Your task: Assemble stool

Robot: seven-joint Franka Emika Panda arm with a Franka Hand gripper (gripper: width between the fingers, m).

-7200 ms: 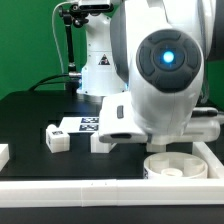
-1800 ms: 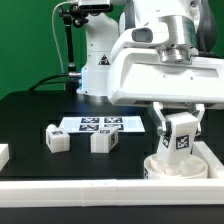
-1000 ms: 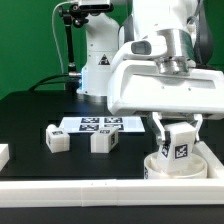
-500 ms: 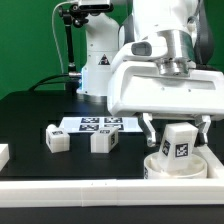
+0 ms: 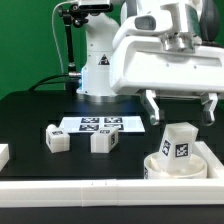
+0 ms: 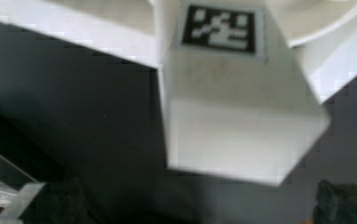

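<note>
Up and off since a second ago: then clamped on the standing leg (image 5: 178,143), now raised above it, with the gripper (image 5: 182,114) spread wide and holding nothing. Fingers (image 5: 151,108) hanging to either side of the leg's top, clear of its faces, nothing between the jaws but air. Leg left as before, standing close to upright inside the round seat (image 5: 157,172), its black-and-white tag turned toward the exterior camera. Seat low on the exterior view's right, on the black table (image 5: 30,115), just behind the long white border rail (image 5: 90,196) along the front edge. Two more legs loose on the table toward the exterior view's left: one (image 5: 56,138) farther out, the other (image 5: 102,141) nearer the middle, apart from each other and each just in front of the marker board (image 5: 95,124). From the wrist view, a look along the released leg (image 6: 237,110), tag on the face toward the camera, dark table on both sides, no finger touching it.
</note>
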